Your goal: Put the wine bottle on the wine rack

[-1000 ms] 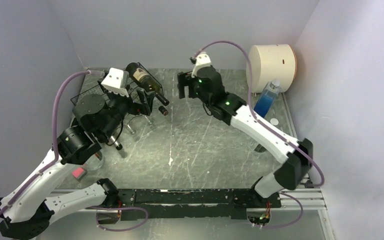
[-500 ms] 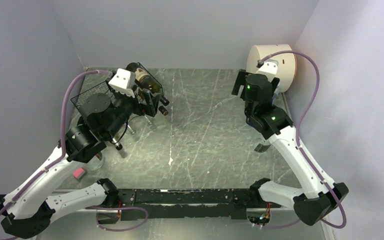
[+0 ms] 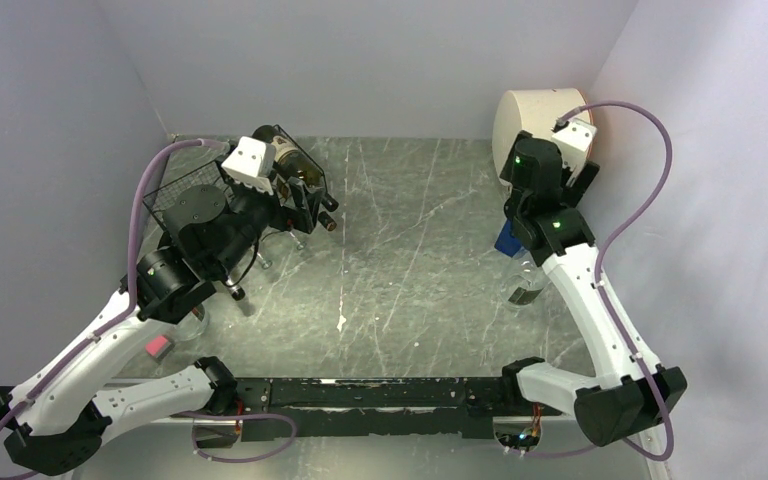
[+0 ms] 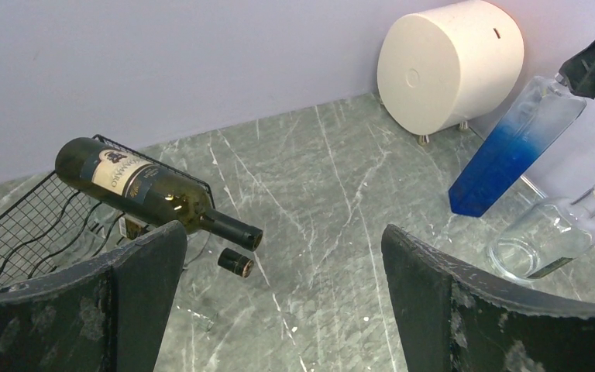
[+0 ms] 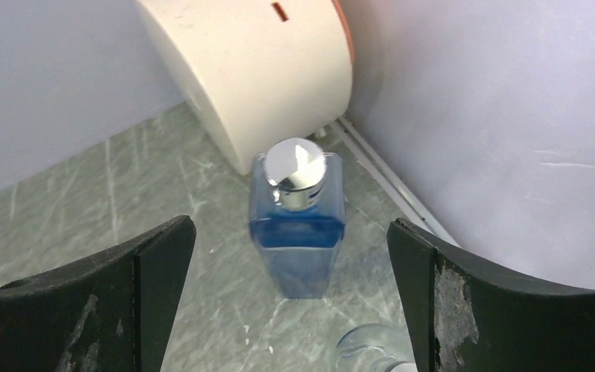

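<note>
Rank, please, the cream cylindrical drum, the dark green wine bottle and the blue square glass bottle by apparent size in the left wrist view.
1. cream cylindrical drum, clearly largest.
2 and 3. dark green wine bottle and blue square glass bottle look about alike; unranked.

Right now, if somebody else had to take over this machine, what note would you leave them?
Left gripper: jaws open, empty, facing the rack.
Right gripper: jaws open, above the upright blue bottle, not gripping it.
Done: one dark wine bottle lies on the rack; a second neck shows beneath it.
To do: probably grasp the blue bottle and rack it; a clear bottle stands upright nearby.
</note>
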{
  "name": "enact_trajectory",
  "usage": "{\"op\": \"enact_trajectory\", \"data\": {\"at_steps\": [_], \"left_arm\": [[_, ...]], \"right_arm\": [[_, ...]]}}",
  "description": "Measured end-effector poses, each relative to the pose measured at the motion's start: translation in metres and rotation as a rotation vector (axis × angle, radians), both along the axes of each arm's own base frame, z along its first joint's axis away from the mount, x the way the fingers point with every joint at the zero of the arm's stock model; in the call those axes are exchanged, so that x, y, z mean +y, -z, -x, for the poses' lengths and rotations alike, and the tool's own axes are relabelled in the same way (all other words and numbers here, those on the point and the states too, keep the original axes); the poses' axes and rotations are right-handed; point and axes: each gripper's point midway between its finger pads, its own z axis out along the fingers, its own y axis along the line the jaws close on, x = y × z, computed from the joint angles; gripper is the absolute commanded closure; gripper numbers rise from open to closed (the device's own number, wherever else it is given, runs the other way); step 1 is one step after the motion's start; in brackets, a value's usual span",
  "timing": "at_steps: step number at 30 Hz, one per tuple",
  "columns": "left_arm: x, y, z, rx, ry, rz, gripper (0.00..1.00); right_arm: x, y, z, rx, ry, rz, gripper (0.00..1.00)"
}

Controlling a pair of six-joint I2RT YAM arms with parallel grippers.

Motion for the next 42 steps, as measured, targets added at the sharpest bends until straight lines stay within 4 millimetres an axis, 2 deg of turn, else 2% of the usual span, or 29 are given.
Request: {"op": "enact_trajectory", "data": {"at_steps": [6, 12, 14, 21, 28, 30, 37, 42], "left_arm": [[-0.003, 0.003, -0.001, 0.007, 0.008, -0.007, 0.01], [-0.008, 0.012, -0.004, 0.025, 0.016, -0.024, 0.01], [-0.009, 0.014, -0.004, 0.029, 0.019, -0.028, 0.01], [-0.011, 0.017, -0.005, 0.035, 0.025, -0.033, 0.01], [-0.012, 0.018, -0.005, 0.039, 0.026, -0.032, 0.01], [-0.013, 0.019, -0.006, 0.041, 0.027, -0.034, 0.01], [-0.015, 0.022, -0.007, 0.047, 0.031, -0.039, 0.01], [-0.017, 0.027, -0.008, 0.047, 0.035, -0.038, 0.01]], "right_arm": [[-0.023, 0.021, -0.007, 0.018, 0.059, -0.019, 0.0], [-0.037, 0.062, -0.022, 0.087, 0.049, -0.062, 0.03], [-0.04, 0.07, -0.026, 0.096, 0.038, -0.081, 0.05], [-0.038, 0.078, -0.042, 0.09, -0.022, -0.119, 0.15], [-0.031, 0.098, -0.046, 0.174, -0.079, -0.114, 0.12], [-0.03, 0.103, -0.046, 0.198, -0.095, -0.11, 0.17], [-0.026, 0.105, -0.045, 0.234, -0.134, -0.095, 0.48], [-0.019, 0.105, -0.045, 0.253, -0.192, -0.097, 0.57]]}}
